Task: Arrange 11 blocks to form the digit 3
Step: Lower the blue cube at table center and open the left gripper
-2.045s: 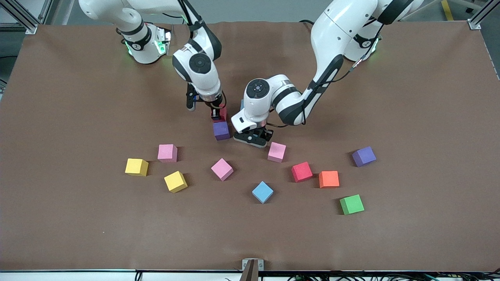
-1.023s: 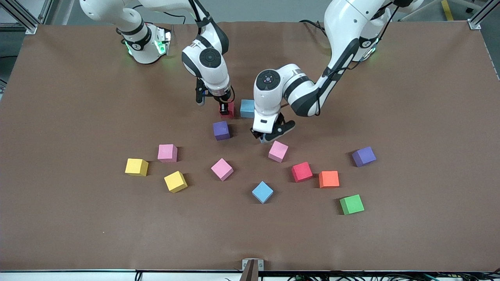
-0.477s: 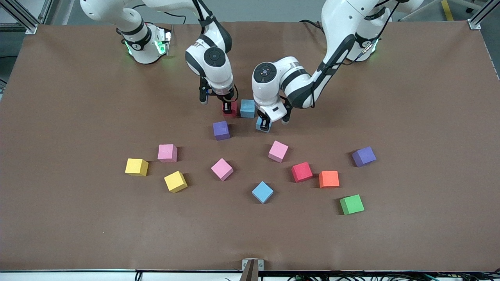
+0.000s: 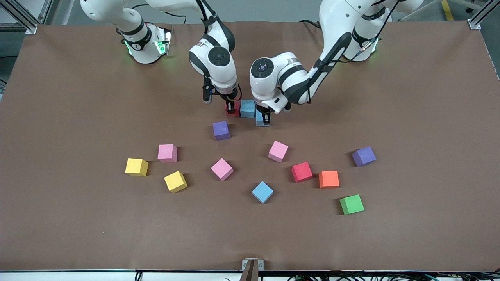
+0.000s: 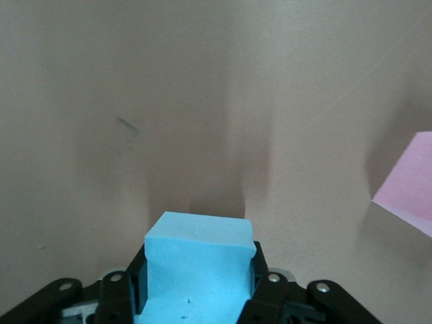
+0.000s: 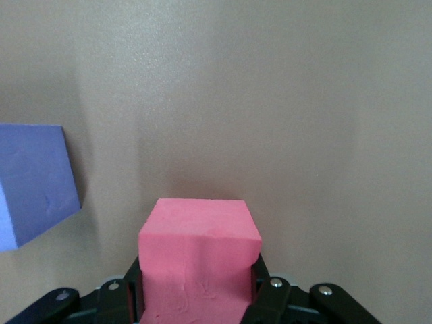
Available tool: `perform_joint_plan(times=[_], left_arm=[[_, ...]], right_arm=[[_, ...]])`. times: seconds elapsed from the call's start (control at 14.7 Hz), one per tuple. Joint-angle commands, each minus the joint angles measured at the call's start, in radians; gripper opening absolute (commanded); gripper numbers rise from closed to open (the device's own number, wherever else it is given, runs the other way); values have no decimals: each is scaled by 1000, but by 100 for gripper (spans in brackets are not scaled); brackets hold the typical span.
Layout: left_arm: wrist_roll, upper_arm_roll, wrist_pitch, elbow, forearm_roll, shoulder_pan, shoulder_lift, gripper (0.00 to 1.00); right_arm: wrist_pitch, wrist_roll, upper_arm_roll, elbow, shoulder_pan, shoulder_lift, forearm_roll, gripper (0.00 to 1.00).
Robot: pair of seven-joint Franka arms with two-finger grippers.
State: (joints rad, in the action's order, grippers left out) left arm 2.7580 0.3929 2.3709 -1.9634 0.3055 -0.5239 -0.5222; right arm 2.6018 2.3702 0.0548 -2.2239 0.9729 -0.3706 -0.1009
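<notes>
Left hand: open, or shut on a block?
Shut on a blue block: left hand has fingers pressed against both its sides.

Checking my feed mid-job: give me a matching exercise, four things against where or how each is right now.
Things:
1. left tool
2. right tool
3. green cube
4. lone blue block

States:
A. shut on a red block
B. loose on the table, nearer the front camera than the pink blocks
C. shut on a blue block
D. beside the orange block, toward the left arm's end

Pairs: 1-C, 2-A, 3-D, 4-B
</notes>
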Motion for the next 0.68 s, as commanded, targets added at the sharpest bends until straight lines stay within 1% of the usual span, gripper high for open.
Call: perform_joint_plan(times=[0.0,0.27,0.61], left_arm=[[155,15,-2,-71,3,4,57,42],[187,24,-2,-74,3,2,47,42],[187,24,-2,-39,3,-15,11,42]], right_arm=[[40,27,-3,35,33,-85,-33,0],[40,29,-3,46,32,-94,-33,0],[40,30,-3,59,32,-103,-33,0]])
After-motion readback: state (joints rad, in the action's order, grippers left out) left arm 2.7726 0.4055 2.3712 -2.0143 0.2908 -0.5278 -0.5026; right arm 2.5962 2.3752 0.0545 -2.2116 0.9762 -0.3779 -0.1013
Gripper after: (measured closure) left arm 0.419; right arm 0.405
